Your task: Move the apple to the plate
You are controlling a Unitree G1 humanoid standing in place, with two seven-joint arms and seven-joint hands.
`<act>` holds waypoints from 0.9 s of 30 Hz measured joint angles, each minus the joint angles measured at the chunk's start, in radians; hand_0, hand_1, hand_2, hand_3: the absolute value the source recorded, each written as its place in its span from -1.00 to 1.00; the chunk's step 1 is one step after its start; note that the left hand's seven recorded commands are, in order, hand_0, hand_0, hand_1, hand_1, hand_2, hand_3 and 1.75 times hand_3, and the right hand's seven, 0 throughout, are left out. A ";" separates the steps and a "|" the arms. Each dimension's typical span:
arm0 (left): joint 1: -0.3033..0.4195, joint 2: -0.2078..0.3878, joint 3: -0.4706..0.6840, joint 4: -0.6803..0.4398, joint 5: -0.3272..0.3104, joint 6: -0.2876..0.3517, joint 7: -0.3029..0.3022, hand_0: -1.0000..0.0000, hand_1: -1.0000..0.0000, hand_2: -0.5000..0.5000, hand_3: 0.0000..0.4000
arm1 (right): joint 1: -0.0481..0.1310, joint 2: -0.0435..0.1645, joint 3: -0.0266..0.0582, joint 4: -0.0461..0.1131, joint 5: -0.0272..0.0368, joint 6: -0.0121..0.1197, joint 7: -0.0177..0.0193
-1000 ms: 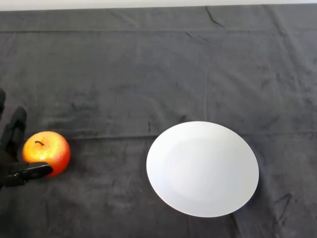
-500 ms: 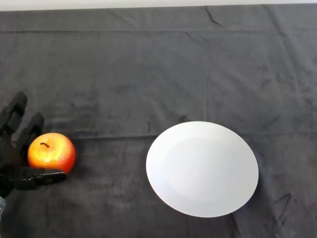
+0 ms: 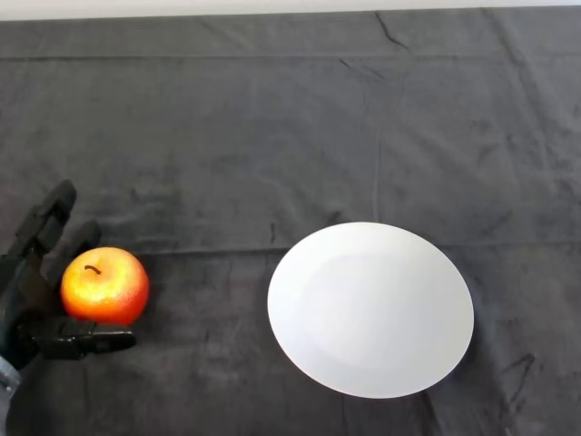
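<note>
Left hand (image 3: 27,304) sits at the near-left edge of the bench (image 3: 272,136), open beside the apple (image 3: 104,286). Thumb (image 3: 86,342) lies under the near side of the fruit; the fingers (image 3: 45,227) reach up along its far-left side. The digits are spread open beside the apple, not yet wrapped around it, so I judge the apple is not yet held. Whether the apple rests on the cloth or is just clear of it cannot be told from this view.

Risks, as judged from this frame:
- Apple is round and glossy. With contact mainly on its left and near sides, it could roll out to the right, the open side, if the hand lifts or swings quickly.
- The dark cloth is creased. If the apple is dragged and not lifted, it could catch on a fold and twist out of the hold.
- Plate (image 3: 370,309) is shallow with a low rim. An apple released from height or with sideways speed could roll across and off the far edge.

Apple: red-orange with a yellow patch near the top, short dark stem pointing up, skin shiny, no visible damage. It stands upright at the left of the bench, well apart from the plate.

Plate: plain white, bare, lying flat to the right of centre.
</note>
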 measured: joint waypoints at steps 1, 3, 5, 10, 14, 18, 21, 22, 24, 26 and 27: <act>0.000 0.000 0.000 0.010 0.004 0.000 0.000 1.00 0.98 0.01 -0.98 | 0.000 0.000 0.0000 0.000 0.0000 0.000 0.0000; 0.000 0.001 0.000 0.011 0.008 -0.001 -0.002 1.00 0.79 0.11 -0.79 | 0.000 0.000 0.0000 0.000 0.0000 0.000 0.0000; -0.001 0.002 0.000 0.011 0.017 -0.001 -0.002 0.86 -0.21 0.53 0.21 | 0.000 0.000 0.0000 0.000 0.0000 0.000 0.0000; -0.010 0.008 -0.002 0.026 0.042 -0.002 -0.002 -0.44 -1.00 0.28 1.00 | 0.000 0.000 0.0000 0.000 0.0000 0.000 0.0000; -0.011 0.015 -0.020 0.027 0.058 -0.010 0.000 -0.88 -1.00 0.06 1.00 | 0.000 0.000 0.0000 0.000 0.0000 0.000 0.0000; -0.012 0.016 -0.023 0.027 0.071 -0.013 0.001 -1.00 -1.00 0.00 1.00 | 0.000 0.000 0.0000 0.000 0.0000 0.000 0.0000; -0.014 0.017 -0.023 0.034 0.072 -0.025 0.001 -1.00 -1.00 0.00 1.00 | 0.000 0.000 0.0000 0.000 0.0000 0.000 0.0000; -0.015 0.017 -0.023 0.038 0.073 -0.028 0.002 -1.00 -1.00 0.00 1.00 | 0.000 0.000 0.0000 0.000 0.0000 0.000 0.0000; -0.018 0.017 -0.023 0.046 0.073 -0.038 0.004 -1.00 -1.00 0.00 1.00 | 0.000 0.000 0.0000 0.000 0.0000 0.000 0.0000; -0.021 0.018 -0.023 0.048 0.075 -0.039 0.005 -1.00 -1.00 0.00 1.00 | 0.000 0.000 0.0000 0.000 0.0000 0.000 0.0000; -0.022 0.019 -0.022 0.048 0.075 -0.041 0.006 -1.00 -1.00 0.00 1.00 | 0.000 0.000 0.0000 0.000 0.0000 0.000 0.0000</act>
